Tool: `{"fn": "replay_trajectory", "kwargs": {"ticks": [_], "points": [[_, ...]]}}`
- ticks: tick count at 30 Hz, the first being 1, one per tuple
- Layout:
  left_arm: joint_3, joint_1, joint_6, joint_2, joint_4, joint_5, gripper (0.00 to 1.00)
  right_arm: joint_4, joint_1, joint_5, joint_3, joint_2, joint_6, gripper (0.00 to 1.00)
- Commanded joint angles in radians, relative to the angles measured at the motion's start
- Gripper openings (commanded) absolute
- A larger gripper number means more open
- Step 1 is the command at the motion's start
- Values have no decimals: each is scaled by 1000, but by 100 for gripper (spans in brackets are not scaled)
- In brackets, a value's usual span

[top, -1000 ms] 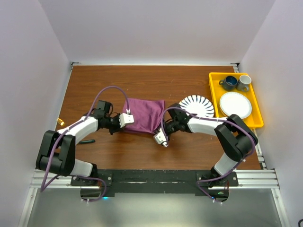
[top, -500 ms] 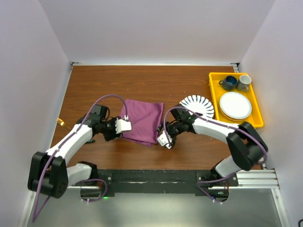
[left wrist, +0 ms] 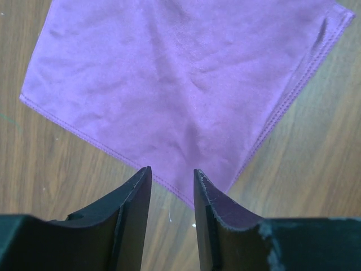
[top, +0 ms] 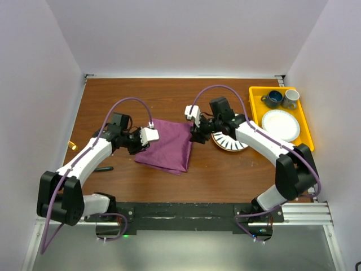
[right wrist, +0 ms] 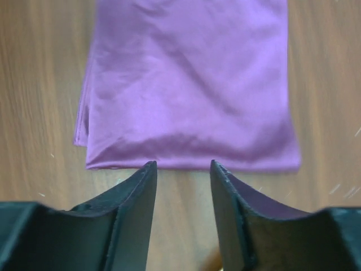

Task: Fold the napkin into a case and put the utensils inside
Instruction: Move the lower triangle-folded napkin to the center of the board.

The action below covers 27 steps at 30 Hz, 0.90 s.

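Observation:
The plum-purple napkin [top: 167,145] lies folded flat on the wooden table. It fills the left wrist view [left wrist: 186,73] and the right wrist view [right wrist: 192,84]. My left gripper [top: 142,145] hangs open and empty over the napkin's left hemmed edge [left wrist: 172,171]. My right gripper [top: 195,136] hangs open and empty just off the napkin's right edge [right wrist: 183,164], over bare wood. A small gold-coloured piece [top: 71,145] shows at the table's far left edge; a utensil's dark handle shows near my left arm.
The striped plate [top: 231,144] sits partly under my right arm. A yellow tray [top: 252,107] at the right holds white plates [top: 280,125] and two cups [top: 274,99]. A dark object [top: 103,169] lies near my left arm.
My right arm swung from the napkin's near right side up to its far right side, over the striped plate. The left gripper shifted slightly. The napkin turned a little.

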Motion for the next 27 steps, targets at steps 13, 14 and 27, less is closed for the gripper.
{"fn": "replay_trajectory", "kwargs": {"ticks": [13,14,27], "points": [[-161,-11,18,131,187,-88,29,87,-15,138,214,419,457,25],[-166,-11,17,132,186,-89,26,84,-16,147,231,441,460,24],[-82,-126,-233,181,201,-19,23,-20,-16,204,775,758,408,21]]}}
